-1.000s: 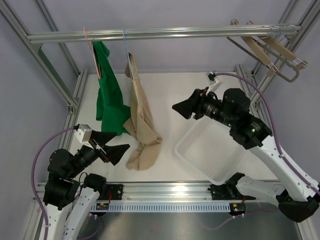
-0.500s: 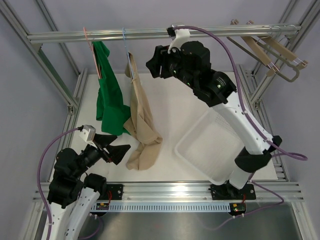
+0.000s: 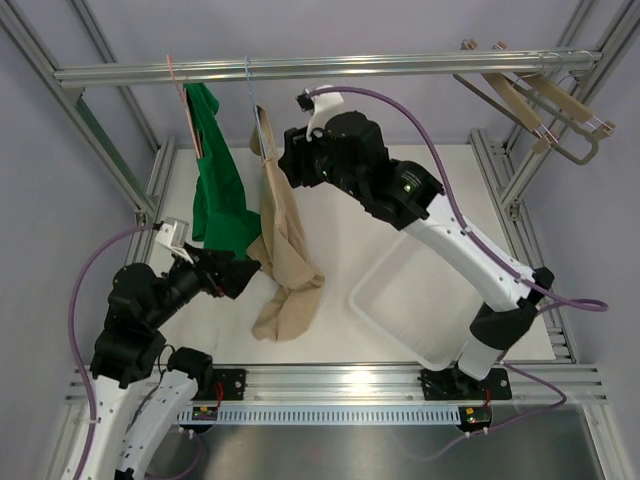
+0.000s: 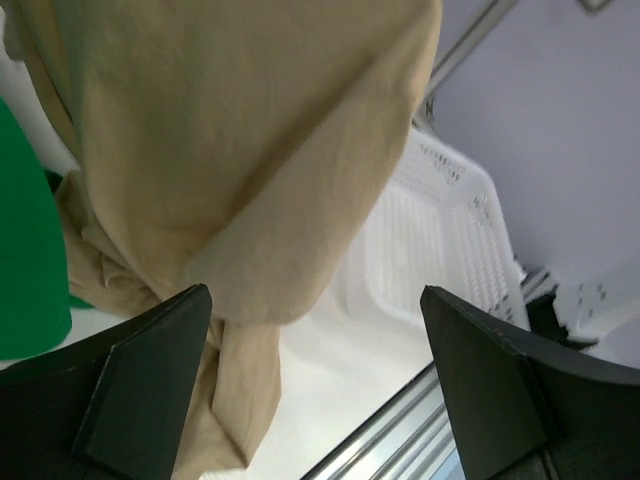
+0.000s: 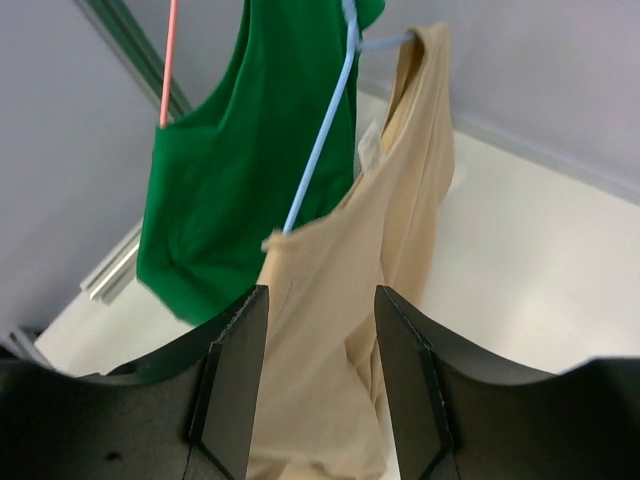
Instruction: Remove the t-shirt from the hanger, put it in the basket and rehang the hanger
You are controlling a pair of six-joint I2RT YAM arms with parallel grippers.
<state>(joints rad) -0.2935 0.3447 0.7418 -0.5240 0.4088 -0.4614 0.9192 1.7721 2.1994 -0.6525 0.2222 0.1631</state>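
Since your L gripper (image 4: 315, 300) is spread wide w/ nothing pinched, right at the tan t-shirt (image 3: 283, 250) where its lower part hangs above the table (image 3: 330, 335), a close there may catch one layer only. Farther up, R gripper (image 5: 320, 295) is part-spread and empty, facing the collar on the blue hanger (image 5: 318, 150). A sideways tug could unhook it or drag the green shirt (image 3: 215, 200).

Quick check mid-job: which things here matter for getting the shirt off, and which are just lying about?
In the job: beige t-shirt, its blue hanger, left gripper and right gripper, both with jaws open, pointed at it.

Lying about: green t-shirt, pink hanger, white basket, spare wooden hangers.
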